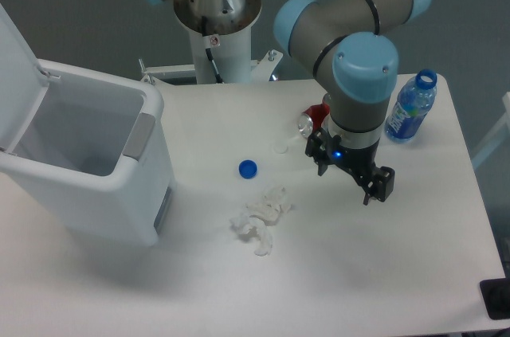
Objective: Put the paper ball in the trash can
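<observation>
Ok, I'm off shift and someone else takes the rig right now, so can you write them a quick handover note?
Gripper: points down over the table, right of centre. From above, its fingers are visible, and it is not holding anything.
Trash can: at the left edge of the table, with its lid up. No paper shows in the part of its inside that is visible.
Paper ball: not clearly visible. The only crumpled white paper in view is the tissue heap in front of the blue cap.
Done: nothing confirmed.
Left: find the ball, then drop it in the can.
</observation>
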`<state>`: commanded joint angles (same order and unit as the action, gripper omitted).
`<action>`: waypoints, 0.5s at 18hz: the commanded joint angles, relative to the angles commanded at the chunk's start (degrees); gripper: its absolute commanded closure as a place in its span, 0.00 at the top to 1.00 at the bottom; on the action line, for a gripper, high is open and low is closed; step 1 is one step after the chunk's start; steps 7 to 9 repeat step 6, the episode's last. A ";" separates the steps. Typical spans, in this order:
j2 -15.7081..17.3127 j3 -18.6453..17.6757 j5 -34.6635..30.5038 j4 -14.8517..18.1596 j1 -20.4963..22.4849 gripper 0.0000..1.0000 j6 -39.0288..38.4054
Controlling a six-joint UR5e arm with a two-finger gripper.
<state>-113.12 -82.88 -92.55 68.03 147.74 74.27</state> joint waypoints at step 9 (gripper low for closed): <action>0.09 -0.09 0.00 0.00 -0.09 1.00 -0.17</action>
